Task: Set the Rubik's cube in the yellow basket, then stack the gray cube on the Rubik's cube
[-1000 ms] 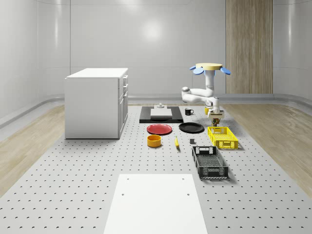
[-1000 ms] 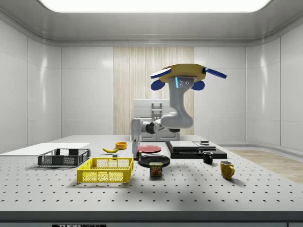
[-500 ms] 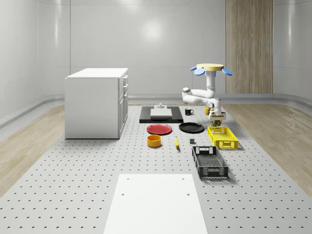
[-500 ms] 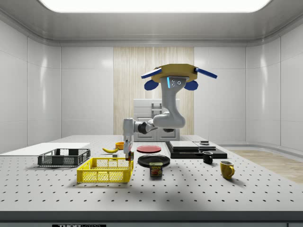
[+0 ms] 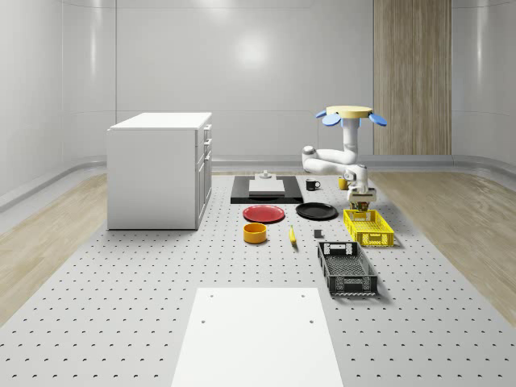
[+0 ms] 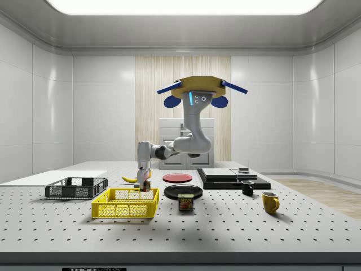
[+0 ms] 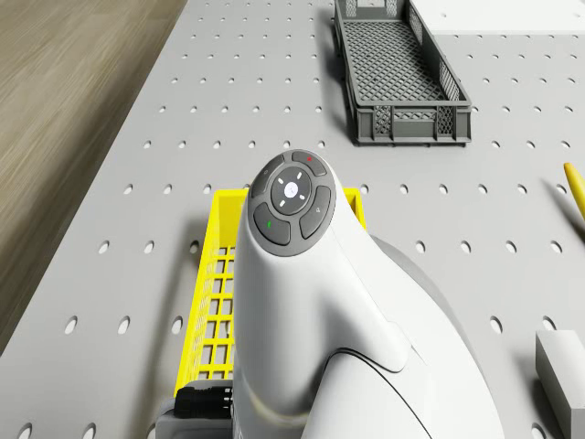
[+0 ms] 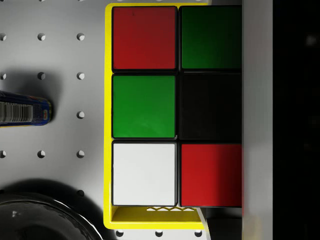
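Observation:
My gripper (image 5: pixel 360 199) (image 6: pixel 144 179) is shut on the Rubik's cube (image 6: pixel 146 185) (image 8: pixel 145 107), whose red, green and white tiles face the wrist camera. The cube hangs just above the rim at one end of the yellow basket (image 5: pixel 368 227) (image 6: pixel 125 203) (image 7: pixel 212 274) (image 8: pixel 107 100). The drone (image 5: pixel 351 113) (image 6: pixel 194 90) hovers above the table behind that end, with the arm reaching down and forward. A small gray cube (image 5: pixel 318 235) sits on the table between the banana and the yellow basket.
A black crate (image 5: pixel 347 268) (image 7: pixel 402 82) lies beyond the basket's other end. A tin can (image 6: pixel 186 202) (image 8: pixel 25 107) and a black plate (image 5: pixel 316 211) stand close beside the basket. A banana (image 5: pixel 292 235), orange bowl (image 5: pixel 255 233), red plate (image 5: pixel 264 214) and white cabinet (image 5: pixel 160 169) lie further off.
The drone and arm have shifted toward the side view's left, carrying the Rubik's cube from beside the basket's end to just above it. The cube hangs slightly lower.

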Robot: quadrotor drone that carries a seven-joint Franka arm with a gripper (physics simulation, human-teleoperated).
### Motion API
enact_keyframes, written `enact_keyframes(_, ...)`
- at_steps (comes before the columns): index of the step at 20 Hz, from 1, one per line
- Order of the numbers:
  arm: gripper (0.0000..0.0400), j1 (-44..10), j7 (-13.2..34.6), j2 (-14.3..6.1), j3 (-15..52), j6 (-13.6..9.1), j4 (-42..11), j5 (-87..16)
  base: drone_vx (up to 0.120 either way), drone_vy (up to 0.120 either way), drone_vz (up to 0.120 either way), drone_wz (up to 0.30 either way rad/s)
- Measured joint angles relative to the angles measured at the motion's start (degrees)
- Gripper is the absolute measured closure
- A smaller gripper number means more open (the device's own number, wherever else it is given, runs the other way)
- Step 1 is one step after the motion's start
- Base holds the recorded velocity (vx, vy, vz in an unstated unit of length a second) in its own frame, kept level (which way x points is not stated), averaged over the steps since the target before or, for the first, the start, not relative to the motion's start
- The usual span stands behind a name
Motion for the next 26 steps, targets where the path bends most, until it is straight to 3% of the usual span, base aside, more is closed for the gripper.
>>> enact_keyframes(10,0.0075,-0.09,0.07,-0.45,0.05,0.42,0.02,0.18,0.120,0.000,-0.048,0.000)
enact_keyframes(26,0.0075,-1.57,0.17,-0.67,-8.81,3.88,2.18,-8.06,0.000,0.000,0.000,0.000)
